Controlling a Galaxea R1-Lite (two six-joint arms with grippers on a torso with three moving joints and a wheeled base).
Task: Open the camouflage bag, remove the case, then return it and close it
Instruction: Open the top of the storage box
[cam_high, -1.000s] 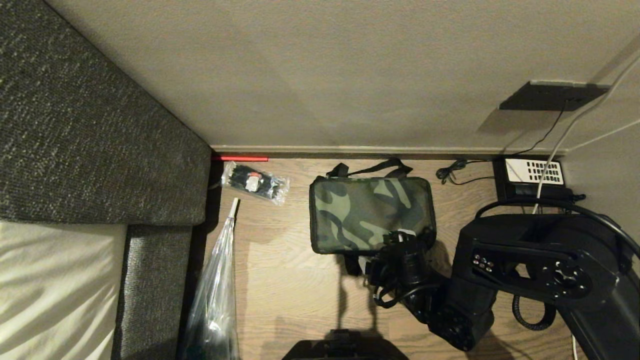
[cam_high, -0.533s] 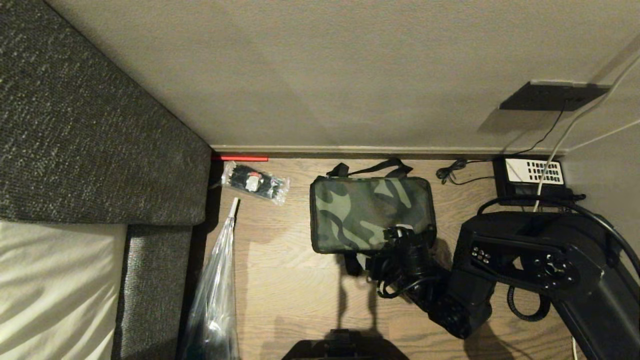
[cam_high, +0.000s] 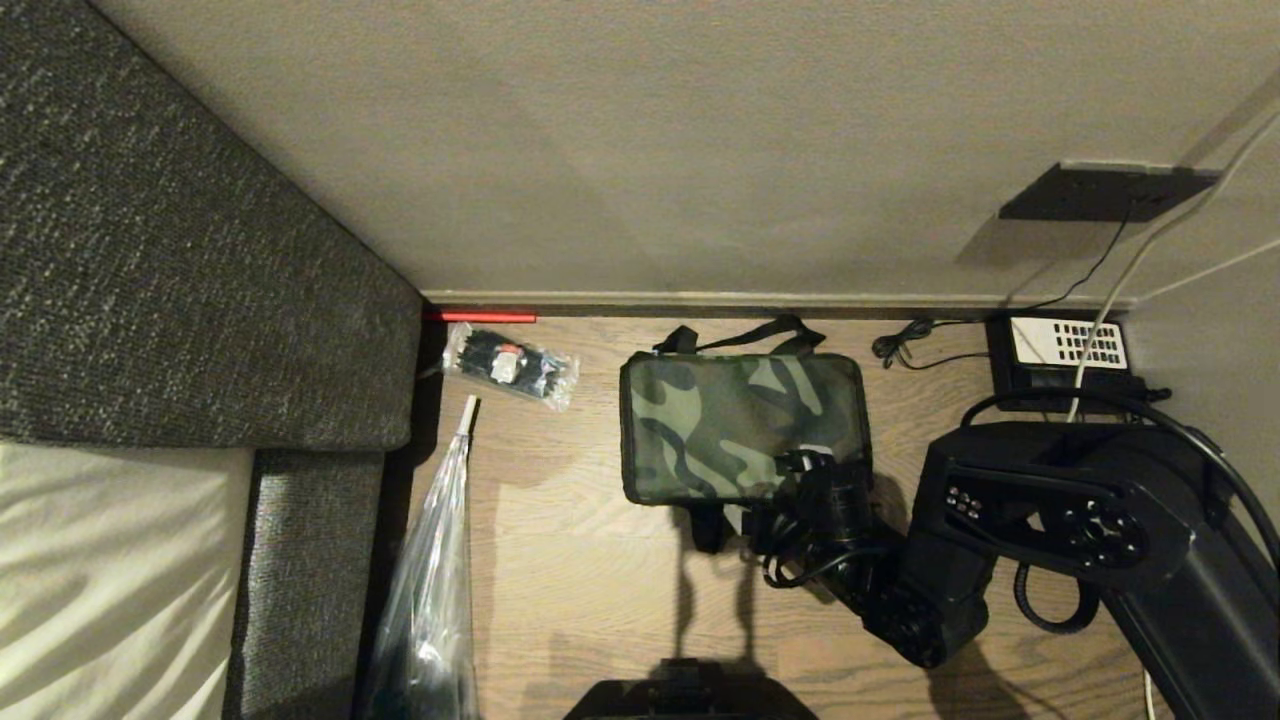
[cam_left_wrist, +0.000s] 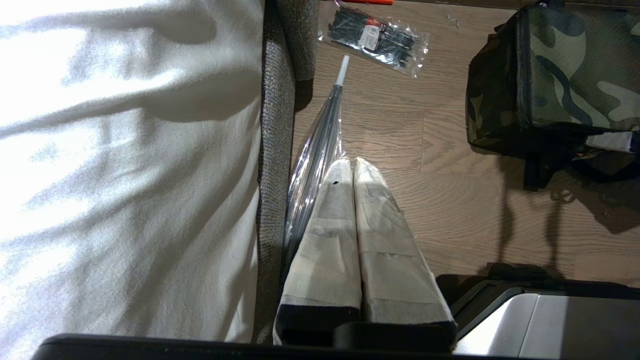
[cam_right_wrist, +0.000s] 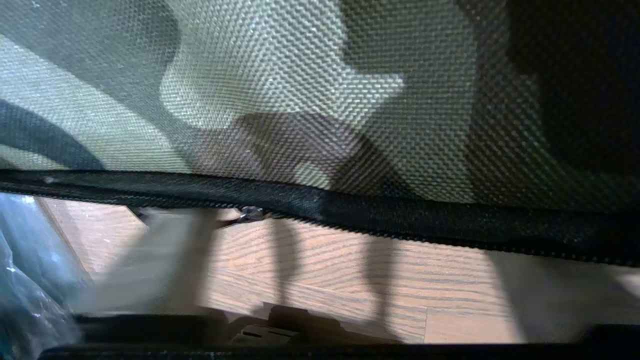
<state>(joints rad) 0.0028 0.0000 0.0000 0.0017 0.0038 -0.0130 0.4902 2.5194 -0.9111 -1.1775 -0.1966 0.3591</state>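
Observation:
The camouflage bag (cam_high: 735, 425) lies shut on the wood floor near the wall, its black straps trailing behind it. My right gripper (cam_high: 808, 472) is down at the bag's near right corner. In the right wrist view the camouflage bag (cam_right_wrist: 280, 90) fills the upper part of the frame, with its black zip band (cam_right_wrist: 400, 215) and a small silver slider (cam_right_wrist: 250, 213). The right gripper (cam_right_wrist: 340, 245) is open, one blurred pale finger on each side and only floor between them. My left gripper (cam_left_wrist: 353, 167) is shut and hangs parked beside the sofa. The case is out of view.
A grey sofa (cam_high: 150, 250) with a white cushion fills the left. A clear packet of black ties (cam_high: 510, 365) and a plastic-wrapped umbrella (cam_high: 430, 580) lie on the floor left of the bag. A black phone with a white keypad (cam_high: 1065, 345) and cables sit at the back right.
My right gripper has shifted slightly rightward along the bag's near edge towards its corner, and the forearm behind it has swung a little. The bag has stayed put.

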